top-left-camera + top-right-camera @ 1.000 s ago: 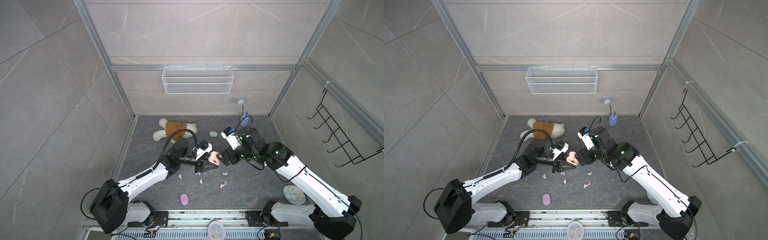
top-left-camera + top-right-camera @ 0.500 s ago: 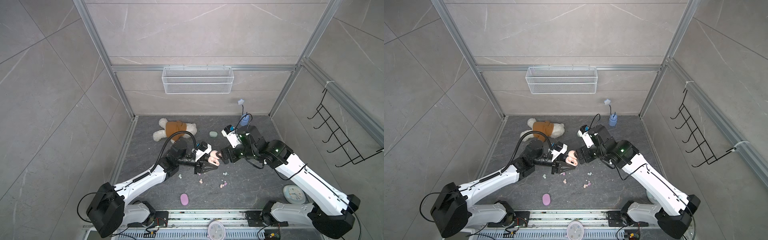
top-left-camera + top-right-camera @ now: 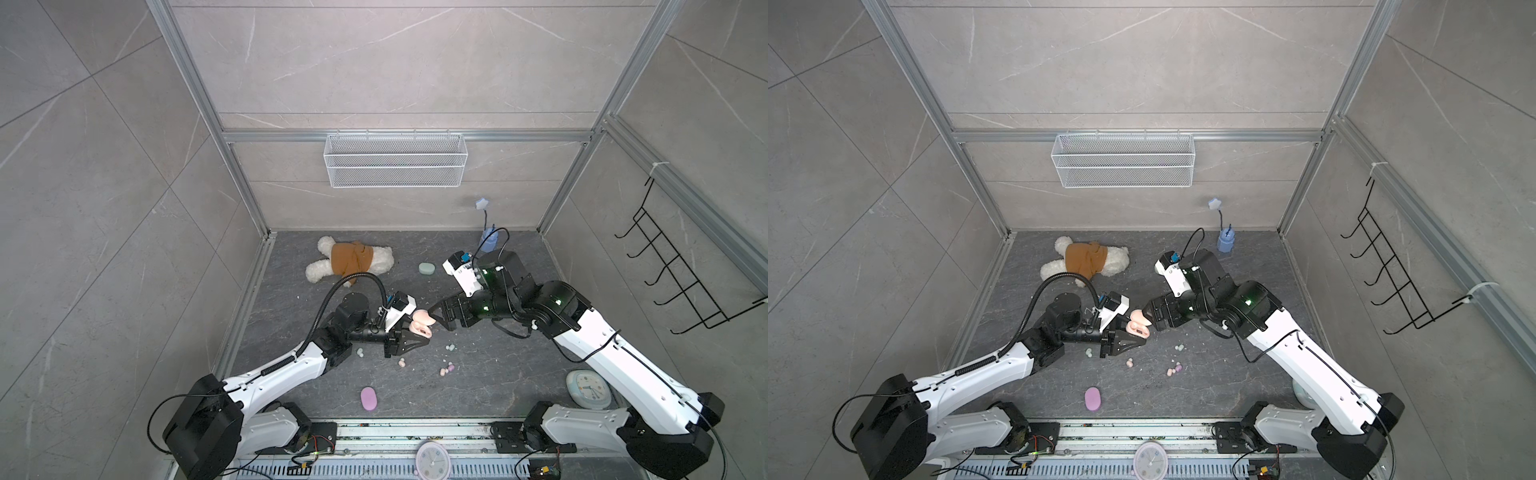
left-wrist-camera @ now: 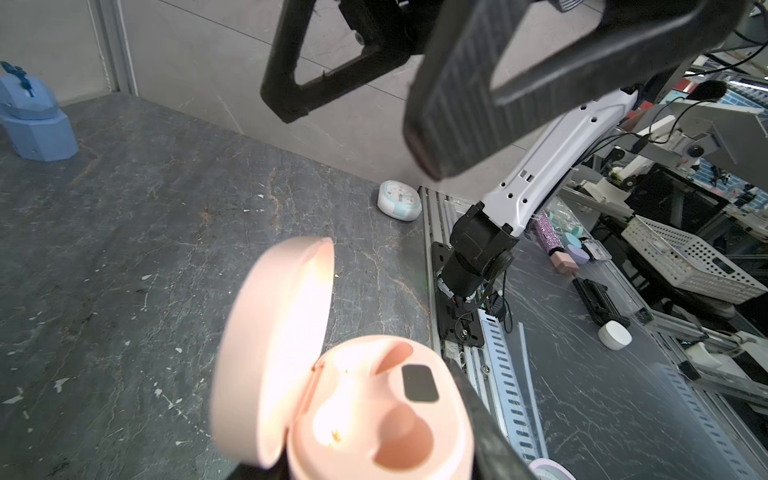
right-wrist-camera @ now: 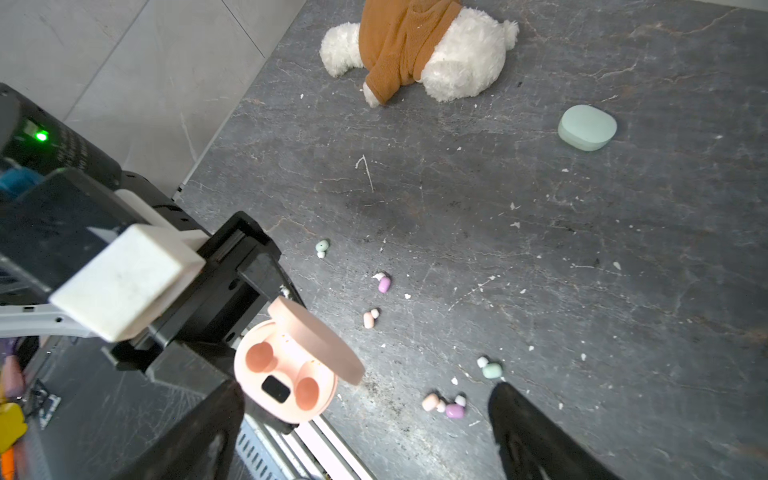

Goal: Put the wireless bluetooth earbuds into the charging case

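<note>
A: While the top views are up, quick q: what's the left gripper [image 3: 409,334] doing?

B: Clamped on the pink charging case [image 3: 421,324], jaws tight against its base on both sides. Case is held up off the table [image 3: 498,374], approx mid-floor. Lid's flipped open. Wrist views show two round wells, bare pink, w/ a small dark rectangle btw them.

A: And the right gripper [image 3: 438,316]?

B: Jaws wide apart. In both top views its tips sit close by the case lid, on the side away from the left arm, but can't tell contact from there. Left wrist view settles it: the two fingers [image 4: 469,83] hang above the open case w/ a clear gap.

A: Earbuds [image 5: 492,370]?

B: All six lie on the table, below and beside the case. Right wrist view shows:
- one mint alone, near the left gripper's body
- a lilac and a peach, apart from each other, further out
- another mint just beside a right fingertip
- a peach + lilac pair side by side, close to that mint

White specks are scattered round them.

A: Other stuff?

B: Mint case [image 3: 427,268] is shut, toward the back, near the plush bear [image 3: 353,259]. Lilac case [image 3: 368,399] is shut, near the front edge. Small clock [image 3: 588,388] sits front right, partly behind the right arm.
</note>
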Robot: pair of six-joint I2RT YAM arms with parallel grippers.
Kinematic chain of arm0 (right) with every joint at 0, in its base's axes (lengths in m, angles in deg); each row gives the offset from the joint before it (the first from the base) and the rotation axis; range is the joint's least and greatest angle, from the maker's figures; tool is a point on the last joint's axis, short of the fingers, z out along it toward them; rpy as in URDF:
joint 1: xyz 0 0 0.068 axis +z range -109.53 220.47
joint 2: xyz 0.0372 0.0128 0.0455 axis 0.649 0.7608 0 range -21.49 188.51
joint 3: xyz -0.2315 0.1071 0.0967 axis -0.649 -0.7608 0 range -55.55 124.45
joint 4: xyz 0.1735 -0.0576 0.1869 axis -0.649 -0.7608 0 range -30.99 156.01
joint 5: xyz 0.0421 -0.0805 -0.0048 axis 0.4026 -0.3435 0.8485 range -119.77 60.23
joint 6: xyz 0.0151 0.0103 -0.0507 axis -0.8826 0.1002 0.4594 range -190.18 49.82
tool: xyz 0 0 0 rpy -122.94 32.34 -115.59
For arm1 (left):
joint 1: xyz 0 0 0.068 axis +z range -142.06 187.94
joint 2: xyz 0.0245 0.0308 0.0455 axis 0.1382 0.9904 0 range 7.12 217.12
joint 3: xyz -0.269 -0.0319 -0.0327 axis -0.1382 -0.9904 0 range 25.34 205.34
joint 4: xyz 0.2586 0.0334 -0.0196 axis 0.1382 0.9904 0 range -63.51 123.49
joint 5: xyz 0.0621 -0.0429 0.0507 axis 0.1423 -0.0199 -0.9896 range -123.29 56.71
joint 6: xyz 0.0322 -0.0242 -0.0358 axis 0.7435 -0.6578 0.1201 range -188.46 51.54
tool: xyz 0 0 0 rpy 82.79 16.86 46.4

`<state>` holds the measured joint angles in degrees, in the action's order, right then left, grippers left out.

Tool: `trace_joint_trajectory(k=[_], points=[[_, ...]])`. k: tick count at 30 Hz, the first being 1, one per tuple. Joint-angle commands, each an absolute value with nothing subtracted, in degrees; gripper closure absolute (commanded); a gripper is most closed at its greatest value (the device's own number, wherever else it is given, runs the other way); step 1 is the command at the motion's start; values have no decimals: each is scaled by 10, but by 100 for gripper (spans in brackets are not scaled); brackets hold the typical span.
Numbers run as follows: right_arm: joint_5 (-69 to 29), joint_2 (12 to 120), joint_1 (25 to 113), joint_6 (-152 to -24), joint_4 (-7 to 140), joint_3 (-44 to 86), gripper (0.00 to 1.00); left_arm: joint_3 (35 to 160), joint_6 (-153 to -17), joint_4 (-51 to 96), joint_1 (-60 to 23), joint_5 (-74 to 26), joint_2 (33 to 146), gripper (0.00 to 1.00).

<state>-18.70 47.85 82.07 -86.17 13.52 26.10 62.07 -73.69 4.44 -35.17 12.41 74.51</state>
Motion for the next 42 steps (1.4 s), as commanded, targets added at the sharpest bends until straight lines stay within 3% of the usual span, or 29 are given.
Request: trace_joint_trajectory(k=[1,7,17,21,26,42], points=[[-169,452,820,-911,138,266,5,617,-751,26,-348,101,708,79],[-193,421,819,-1013,136,211,4,606,-752,76,-326,71,641,79],[-205,385,843,-1239,234,-26,5,592,-739,130,-300,44,590,79],[-229,418,880,-1282,256,-71,6,577,-750,105,-298,42,598,79],[-237,475,922,-1355,337,-124,15,572,-754,99,-295,39,596,79],[-247,592,937,-1378,377,-132,16,567,-753,99,-292,32,576,80]])
